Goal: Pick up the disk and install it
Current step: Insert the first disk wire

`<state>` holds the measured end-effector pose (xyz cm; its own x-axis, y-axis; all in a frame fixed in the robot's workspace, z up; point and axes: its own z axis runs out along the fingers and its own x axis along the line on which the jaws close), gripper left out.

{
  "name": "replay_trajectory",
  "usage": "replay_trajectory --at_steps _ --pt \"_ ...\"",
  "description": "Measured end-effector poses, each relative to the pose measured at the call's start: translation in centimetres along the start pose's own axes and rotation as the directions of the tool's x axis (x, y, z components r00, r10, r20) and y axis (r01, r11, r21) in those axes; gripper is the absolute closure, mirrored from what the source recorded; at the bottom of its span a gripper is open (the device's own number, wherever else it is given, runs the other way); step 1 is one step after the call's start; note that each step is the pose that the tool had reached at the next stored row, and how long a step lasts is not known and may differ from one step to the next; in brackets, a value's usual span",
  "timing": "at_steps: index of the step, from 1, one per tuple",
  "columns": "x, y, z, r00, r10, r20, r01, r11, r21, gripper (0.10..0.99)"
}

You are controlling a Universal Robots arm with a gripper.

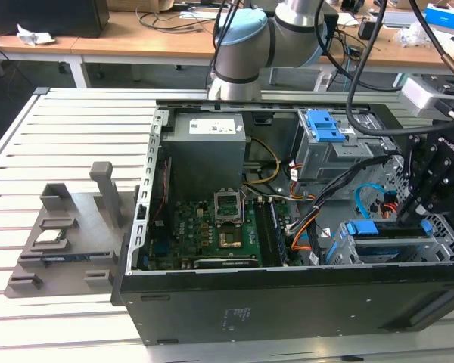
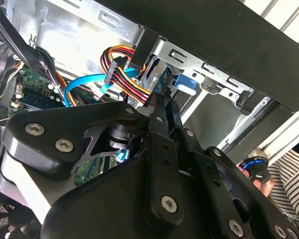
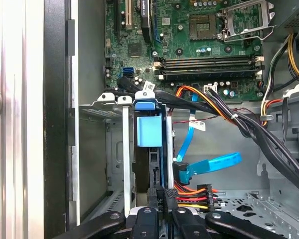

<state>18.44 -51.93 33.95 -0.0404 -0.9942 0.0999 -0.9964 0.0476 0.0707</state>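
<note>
In the first wrist view the claw [image 3: 162,211] has its fingers closed narrowly on the near edge of the disk [image 3: 157,164], which stands on edge in the metal drive cage [image 3: 117,149] with its blue bracket showing. In the exterior view this cage [image 1: 397,246] sits at the computer case's [image 1: 234,310] right end, beside the green motherboard [image 1: 212,234].

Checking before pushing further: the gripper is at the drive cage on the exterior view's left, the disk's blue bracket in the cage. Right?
Wrong side: the exterior view shows the gripper at the drive cage on its right. The disk's blue bracket is in the cage.
</note>
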Motion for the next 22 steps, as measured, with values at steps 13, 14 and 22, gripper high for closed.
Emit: replay_trajectory --at_steps 13,14,22 --pt "-0.04 0.04 0.5 1.0 0.0 -0.0013 0.0 1.0 0.0 0.918" --pt "-0.05 0.07 0.73 1.0 0.0 -0.001 0.0 1.0 0.0 0.918" --pt "-0.05 0.08 0.65 1.0 0.0 -0.0006 0.0 1.0 0.0 0.843"
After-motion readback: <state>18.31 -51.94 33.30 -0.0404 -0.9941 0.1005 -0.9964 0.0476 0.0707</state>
